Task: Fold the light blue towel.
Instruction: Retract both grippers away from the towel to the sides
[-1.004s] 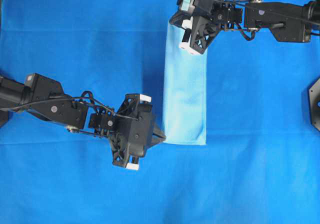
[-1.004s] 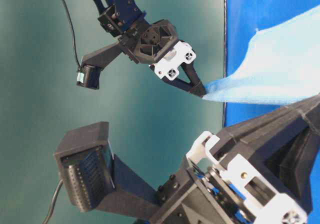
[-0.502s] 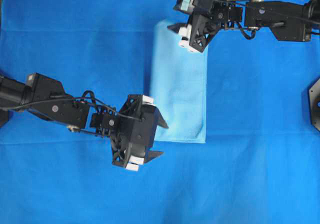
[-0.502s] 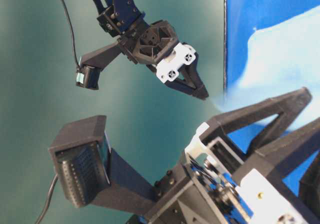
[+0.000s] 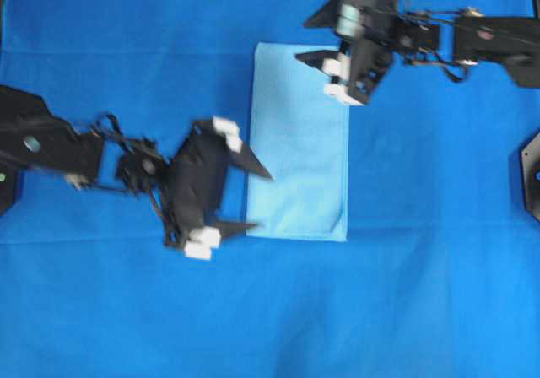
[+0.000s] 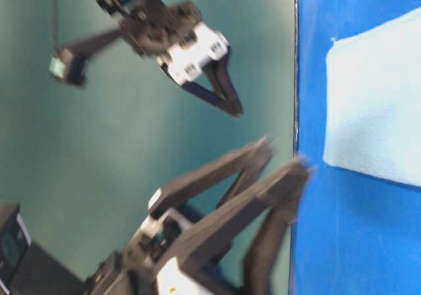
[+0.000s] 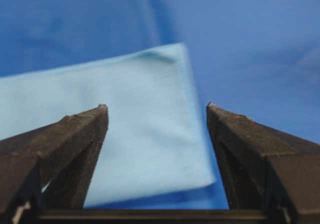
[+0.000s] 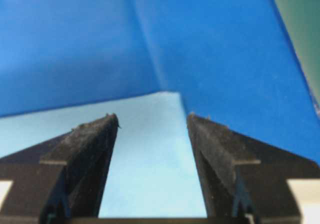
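The light blue towel (image 5: 299, 150) lies flat on the deep blue sheet as a folded upright rectangle, also seen in the table-level view (image 6: 375, 110). My left gripper (image 5: 261, 201) hovers open at the towel's lower left edge; its wrist view shows the towel's corner (image 7: 145, 124) between the spread fingers (image 7: 156, 106), untouched. My right gripper (image 5: 302, 40) is open over the towel's top edge. Its wrist view shows the towel (image 8: 150, 159) lying below the parted fingers (image 8: 152, 116). Both arms are motion-blurred.
The royal-blue sheet (image 5: 422, 310) covers the whole table. A black mount (image 5: 531, 175) sits at the right edge. In the table-level view a green backdrop (image 6: 131, 196) stands beyond the sheet's edge, with the left gripper (image 6: 284, 155) and the right gripper (image 6: 230, 104) in front of it.
Both grippers opened and let go of the towel's edge. The released layer dropped flat, widening the towel leftward. The left gripper drew back up and left, the right one lifted away rightward.
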`<state>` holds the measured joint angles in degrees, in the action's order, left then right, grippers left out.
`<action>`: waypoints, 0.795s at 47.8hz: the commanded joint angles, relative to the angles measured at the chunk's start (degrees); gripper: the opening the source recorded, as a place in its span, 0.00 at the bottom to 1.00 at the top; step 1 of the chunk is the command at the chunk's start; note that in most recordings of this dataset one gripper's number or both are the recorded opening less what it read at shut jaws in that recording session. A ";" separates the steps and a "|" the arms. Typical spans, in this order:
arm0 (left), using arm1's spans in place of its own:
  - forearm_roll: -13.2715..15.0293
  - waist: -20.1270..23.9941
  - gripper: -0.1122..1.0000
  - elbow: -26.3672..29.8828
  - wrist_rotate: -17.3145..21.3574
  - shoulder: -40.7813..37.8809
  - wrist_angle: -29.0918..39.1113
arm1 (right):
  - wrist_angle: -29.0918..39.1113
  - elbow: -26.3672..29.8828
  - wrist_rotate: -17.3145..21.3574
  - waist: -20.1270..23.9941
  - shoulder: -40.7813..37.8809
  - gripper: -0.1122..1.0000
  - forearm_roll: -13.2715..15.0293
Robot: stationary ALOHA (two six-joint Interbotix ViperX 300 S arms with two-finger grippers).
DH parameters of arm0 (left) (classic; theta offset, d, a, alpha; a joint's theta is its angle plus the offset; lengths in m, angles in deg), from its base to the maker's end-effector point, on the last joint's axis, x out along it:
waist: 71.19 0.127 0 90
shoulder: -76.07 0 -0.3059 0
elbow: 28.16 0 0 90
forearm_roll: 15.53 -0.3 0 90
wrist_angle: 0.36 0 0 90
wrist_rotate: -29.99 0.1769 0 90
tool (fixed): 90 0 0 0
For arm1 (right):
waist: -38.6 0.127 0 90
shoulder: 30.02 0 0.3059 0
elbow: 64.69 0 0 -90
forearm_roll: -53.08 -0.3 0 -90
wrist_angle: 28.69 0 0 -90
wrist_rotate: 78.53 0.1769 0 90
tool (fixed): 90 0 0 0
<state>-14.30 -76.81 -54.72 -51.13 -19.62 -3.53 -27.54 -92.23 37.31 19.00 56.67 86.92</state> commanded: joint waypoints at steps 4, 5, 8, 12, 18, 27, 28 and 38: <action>0.09 3.78 0.77 -3.96 -1.32 6.24 -3.60 | -1.14 -5.19 0.53 1.93 9.05 0.63 -1.32; 0.09 4.13 0.77 -4.92 -1.32 6.94 -4.31 | -1.23 -6.06 0.70 2.29 10.11 0.63 -1.58; 0.09 5.89 0.77 -7.73 -1.49 9.40 -6.68 | -1.58 -8.70 1.58 3.25 13.54 0.63 -2.20; 0.18 7.82 0.77 -10.81 -2.02 12.13 -9.14 | -1.67 -12.22 3.08 4.39 18.11 0.63 -2.46; 0.18 10.55 0.77 -14.94 -3.43 16.17 -12.22 | -1.58 -17.05 6.06 5.19 26.19 0.63 -2.55; 0.18 13.62 0.77 -20.39 -5.45 22.24 -15.47 | -1.76 -23.29 8.35 5.19 34.72 0.63 -2.55; 0.09 13.80 0.77 -20.83 -5.62 22.50 -15.64 | -1.76 -23.82 8.53 5.19 35.16 0.63 -2.55; 0.18 14.41 0.77 -21.88 -7.03 22.50 -15.91 | -1.85 -24.96 10.02 5.19 34.98 0.63 -2.55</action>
<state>-14.21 -62.49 -77.49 -58.08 2.97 -18.82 -28.86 -117.98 47.24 24.10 92.09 84.55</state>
